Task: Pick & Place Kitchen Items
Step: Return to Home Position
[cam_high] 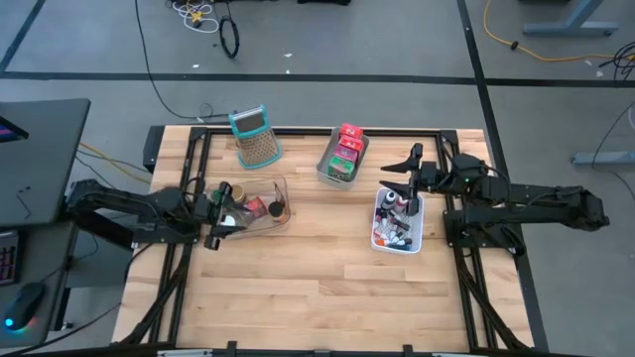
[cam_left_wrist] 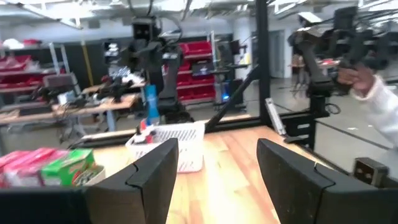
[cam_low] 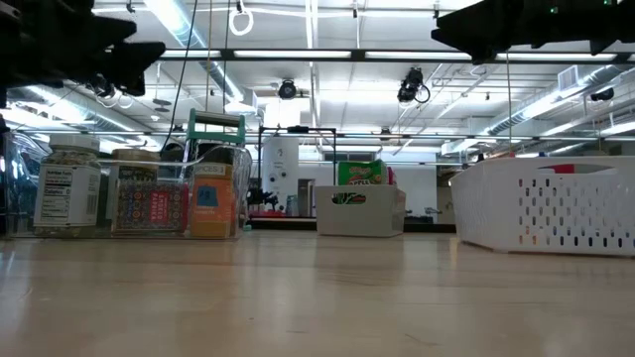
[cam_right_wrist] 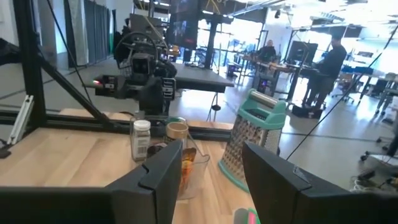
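Wood table (cam_high: 317, 288): bottles (cam_high: 395, 224) in white bin (cam_high: 421, 234), jars (cam_high: 250, 206) in clear bin (cam_high: 286, 188). Left gripper (cam_high: 220, 216) by clear bin, right gripper (cam_high: 402, 171) by white bin, both spread, empty. Likely homing; both already clear of bins.

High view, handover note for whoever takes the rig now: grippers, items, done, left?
Left gripper: open, empty, raised at the clear bin's left end.
Right gripper: open, empty, raised over the white bin's far end.
Items: small bottles in the white bin, packets in the grey tray, jars in the clear bin.
Done: every item in sight but the grater is binned.
Left: probably just parking both arms.
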{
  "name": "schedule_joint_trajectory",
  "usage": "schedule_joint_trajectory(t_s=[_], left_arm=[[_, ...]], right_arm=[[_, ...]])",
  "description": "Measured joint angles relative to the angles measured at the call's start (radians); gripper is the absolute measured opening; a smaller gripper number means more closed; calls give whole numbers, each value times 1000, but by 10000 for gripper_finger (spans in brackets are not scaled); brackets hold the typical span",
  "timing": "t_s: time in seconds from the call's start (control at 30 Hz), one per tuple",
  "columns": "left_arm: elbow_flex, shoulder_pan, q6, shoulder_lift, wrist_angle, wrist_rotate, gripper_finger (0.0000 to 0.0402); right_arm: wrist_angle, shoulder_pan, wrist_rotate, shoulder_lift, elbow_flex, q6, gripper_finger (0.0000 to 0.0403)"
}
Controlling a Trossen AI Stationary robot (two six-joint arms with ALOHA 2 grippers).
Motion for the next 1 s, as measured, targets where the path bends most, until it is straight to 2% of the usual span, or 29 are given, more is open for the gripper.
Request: schedule_joint_trajectory(t_s=[0.4,0.63,0.87,1.0], left_arm=[[0,30,-70,0,-69,-51,228],[0,30,-200,0,-200,-97,228],[0,30,-199,1,-203,-97,228],[0,30,-174,1,-203,-97,228]], right_arm=[[-22,1,-30,0,0,76,178],[-30,2,-130,0,0,116,178],[-107,2,-130,1,-1,202,178],[-50,2,-130,1,-46,271,178]])
